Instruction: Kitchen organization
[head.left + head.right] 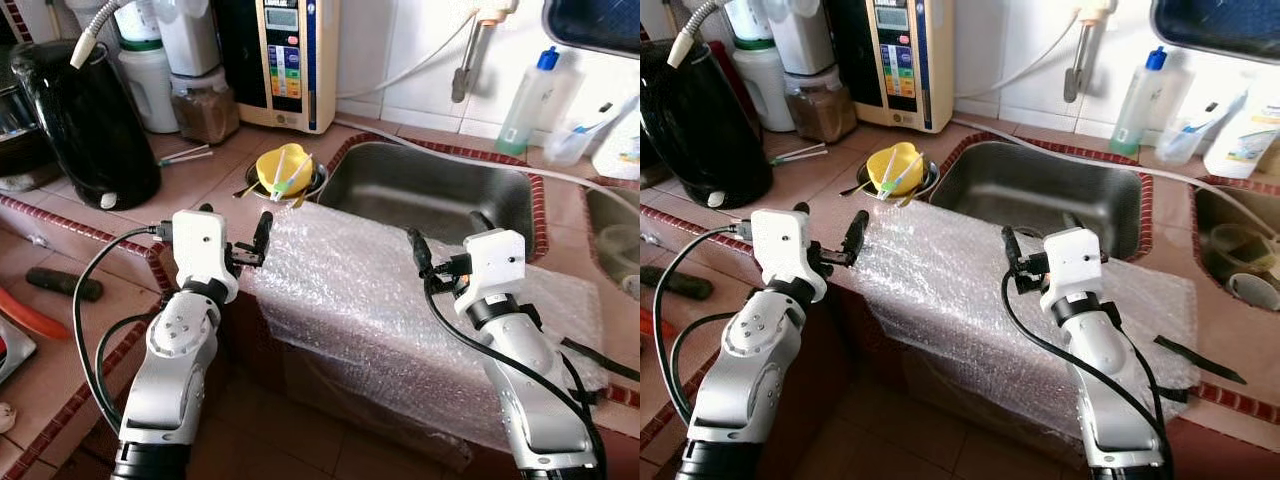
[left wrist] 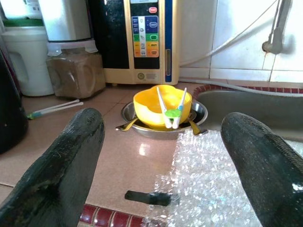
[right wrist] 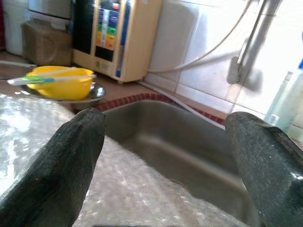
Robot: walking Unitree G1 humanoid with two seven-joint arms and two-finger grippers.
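From the head views, a bubble wrap sheet (image 1: 400,300) drapes over the counter's front edge before the sink (image 1: 440,190). The left gripper (image 1: 262,240) hovers at its left corner, the right gripper (image 1: 1008,250) above its middle. Both wrist views show fingers spread apart, wrap beneath; a yellow bowl (image 2: 161,106) sits beyond.

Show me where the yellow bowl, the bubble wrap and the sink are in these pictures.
yellow bowl (image 2: 150,108): left wrist view, on its front outer wall.
bubble wrap (image 1: 350,290): left eye view, on the sheet's middle, over the counter edge.
sink (image 1: 420,190): left eye view, on the bare steel basin floor.
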